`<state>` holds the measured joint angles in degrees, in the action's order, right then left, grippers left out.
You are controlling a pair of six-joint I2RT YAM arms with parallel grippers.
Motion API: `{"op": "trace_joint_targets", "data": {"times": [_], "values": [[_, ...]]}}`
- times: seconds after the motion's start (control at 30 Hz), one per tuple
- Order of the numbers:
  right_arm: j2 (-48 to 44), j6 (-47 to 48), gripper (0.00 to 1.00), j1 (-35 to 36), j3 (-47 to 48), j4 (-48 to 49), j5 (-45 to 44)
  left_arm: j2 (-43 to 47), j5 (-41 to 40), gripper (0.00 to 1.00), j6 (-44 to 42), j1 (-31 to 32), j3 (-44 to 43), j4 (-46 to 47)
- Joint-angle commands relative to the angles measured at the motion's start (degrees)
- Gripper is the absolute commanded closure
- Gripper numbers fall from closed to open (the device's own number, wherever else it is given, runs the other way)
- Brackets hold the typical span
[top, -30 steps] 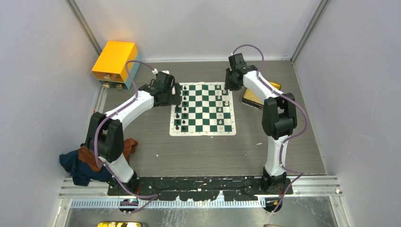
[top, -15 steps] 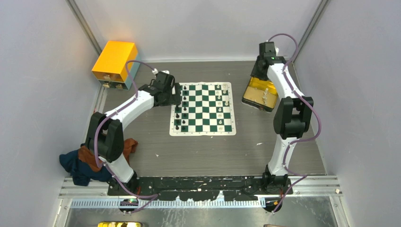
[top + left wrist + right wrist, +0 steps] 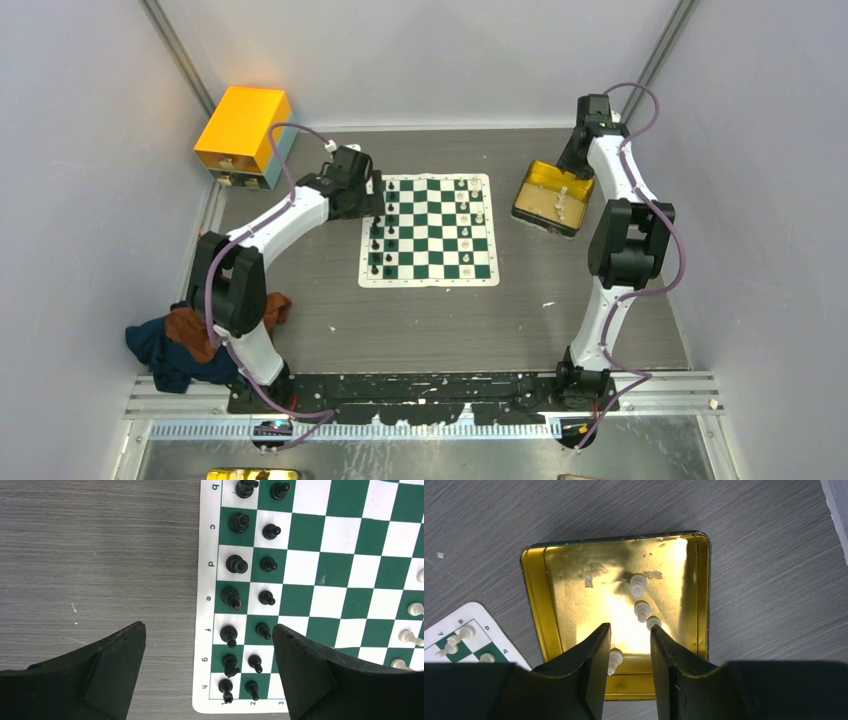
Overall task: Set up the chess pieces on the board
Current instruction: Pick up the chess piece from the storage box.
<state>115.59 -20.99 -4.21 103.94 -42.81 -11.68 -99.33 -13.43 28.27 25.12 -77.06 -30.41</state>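
right tool [image 3: 629, 630] above gold tray [image 3: 535, 605], white pieces [image 3: 638, 584] inside

Even, soft overhead light; faint shadows. Strong glare inside gold tray [image 3: 574, 585]; all views sharp.

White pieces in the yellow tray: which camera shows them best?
The right wrist view: it looks down into the tray, where four white pieces show clearly. The top external view gives only tiny pale specks; the left wrist view misses the tray.
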Motion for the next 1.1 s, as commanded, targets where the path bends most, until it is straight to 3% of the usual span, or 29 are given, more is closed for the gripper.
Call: {"op": "trace_joint_targets", "data": {"times": [0.0,1.07], "values": [[1.1,-0.8,0.59,-0.7,0.5,0.1,0.4,-0.5,0.3,0.02,-0.1,0.1,-2.9,0.6],[11.2,-0.3,0.59,-3.5,5.6,1.6,3.8,-4.0,-0.1,0.02,-0.3,0.2,-5.3,-0.1]]}}
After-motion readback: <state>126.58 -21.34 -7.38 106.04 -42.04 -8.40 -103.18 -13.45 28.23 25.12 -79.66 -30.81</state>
